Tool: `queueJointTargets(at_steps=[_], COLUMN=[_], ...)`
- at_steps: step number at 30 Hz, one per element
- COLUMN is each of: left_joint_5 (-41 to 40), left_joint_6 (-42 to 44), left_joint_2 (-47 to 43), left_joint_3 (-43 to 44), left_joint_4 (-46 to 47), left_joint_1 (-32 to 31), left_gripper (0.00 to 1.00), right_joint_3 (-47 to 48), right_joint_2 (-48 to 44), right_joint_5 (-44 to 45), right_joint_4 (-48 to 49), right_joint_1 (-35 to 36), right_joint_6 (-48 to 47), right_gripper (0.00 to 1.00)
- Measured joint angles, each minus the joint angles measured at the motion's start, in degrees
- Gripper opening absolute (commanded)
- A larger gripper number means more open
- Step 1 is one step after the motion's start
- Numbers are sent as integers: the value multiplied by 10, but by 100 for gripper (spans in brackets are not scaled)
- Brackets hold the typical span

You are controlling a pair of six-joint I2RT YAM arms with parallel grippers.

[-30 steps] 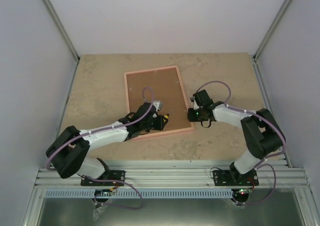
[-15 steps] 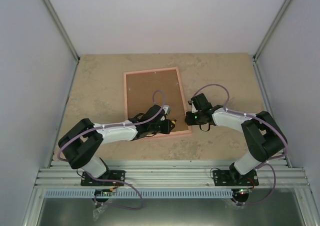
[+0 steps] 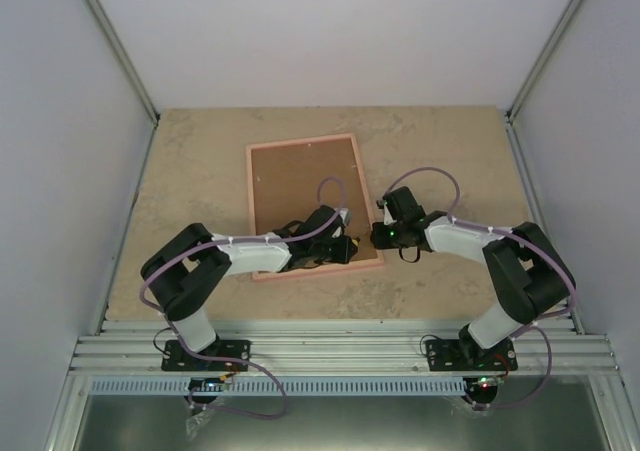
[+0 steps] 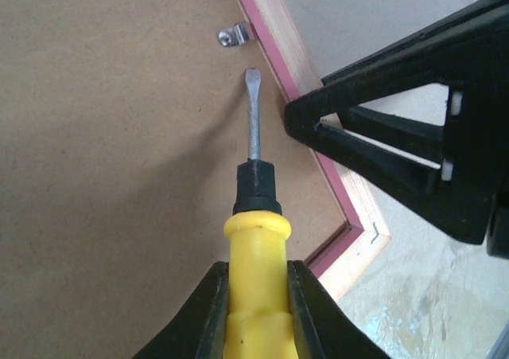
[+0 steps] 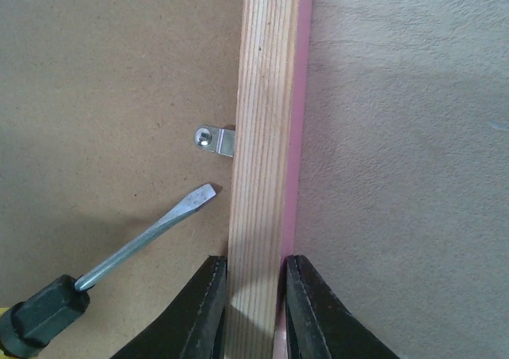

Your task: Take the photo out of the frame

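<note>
Left wrist, left end effector (image 4: pixel 256 299) grasping screwdriver (image 4: pixel 253 216), right end effector (image 5: pixel 254 291) pinching frame (image 5: pixel 258 136), backboard (image 4: pixel 103 176) inside

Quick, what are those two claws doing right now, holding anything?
Left gripper: closed, holding the screwdriver by its yellow handle.
Right gripper: closed, pinching the side rail of the frame.

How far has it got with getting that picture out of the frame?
Done: the frame lies face down, backing board up. In hand: the right gripper clamps the frame's edge, and the left gripper holds a screwdriver, its tip just short of a metal clip. Left: turning that clip aside, lifting the board and pulling out the photo, which is not in view.
</note>
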Motion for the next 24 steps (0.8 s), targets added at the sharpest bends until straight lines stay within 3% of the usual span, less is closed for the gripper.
queueJointTargets(at_steps=[24], left_joint_5=[-59], left_joint_6=[-30], left_joint_2=[24], left_joint_3=[27], left_joint_4=[0], left_joint_1=[-11], left_gripper=[0], right_joint_3=[-7], right_joint_2=[-2], right_joint_5=[3], right_joint_4=[18], right_joint_1=[0], right_joint_6=[0], right_gripper=[17])
